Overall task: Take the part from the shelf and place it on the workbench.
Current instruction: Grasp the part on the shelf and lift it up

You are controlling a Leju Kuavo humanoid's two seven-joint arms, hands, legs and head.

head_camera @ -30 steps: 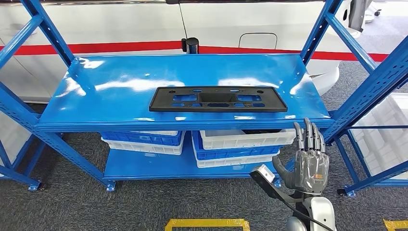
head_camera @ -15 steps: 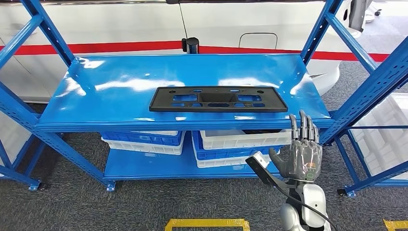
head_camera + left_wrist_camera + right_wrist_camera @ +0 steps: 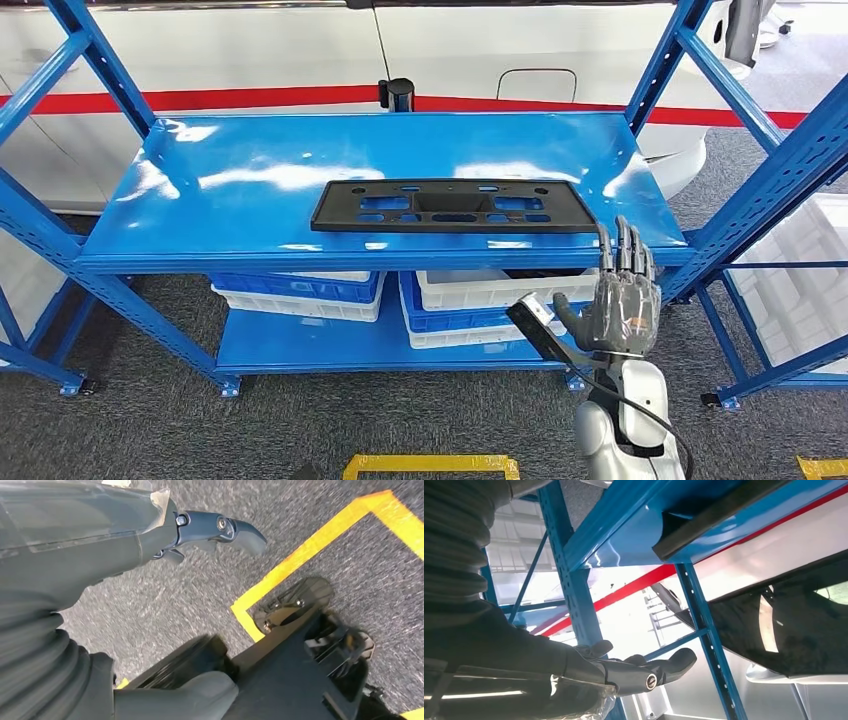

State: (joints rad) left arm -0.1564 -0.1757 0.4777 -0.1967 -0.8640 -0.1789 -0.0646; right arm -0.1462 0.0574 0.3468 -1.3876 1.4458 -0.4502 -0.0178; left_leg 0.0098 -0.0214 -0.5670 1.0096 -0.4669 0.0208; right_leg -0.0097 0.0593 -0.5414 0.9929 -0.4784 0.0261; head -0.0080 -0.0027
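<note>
A flat black plastic part (image 3: 452,205) with several cut-outs lies lengthwise on the blue upper shelf (image 3: 250,170), near its front edge. My right hand (image 3: 622,295) is raised in front of the shelf's right end, fingers straight and apart, holding nothing, its fingertips just below the part's right end. From the right wrist view the part's dark end (image 3: 704,522) lies on the blue shelf board beyond my extended fingers (image 3: 644,672). My left hand (image 3: 150,535) hangs over the grey floor, fingers stretched out with nothing in them.
White and blue bins (image 3: 490,300) are stacked on the lower shelf. Blue uprights (image 3: 760,180) frame the shelf on both sides. A white vehicle with a red stripe (image 3: 250,97) stands behind. Yellow floor tape (image 3: 430,464) marks the grey carpet in front.
My right hand has risen and moved left toward the shelf's front edge, closer to the part's right end. The part has not moved.
</note>
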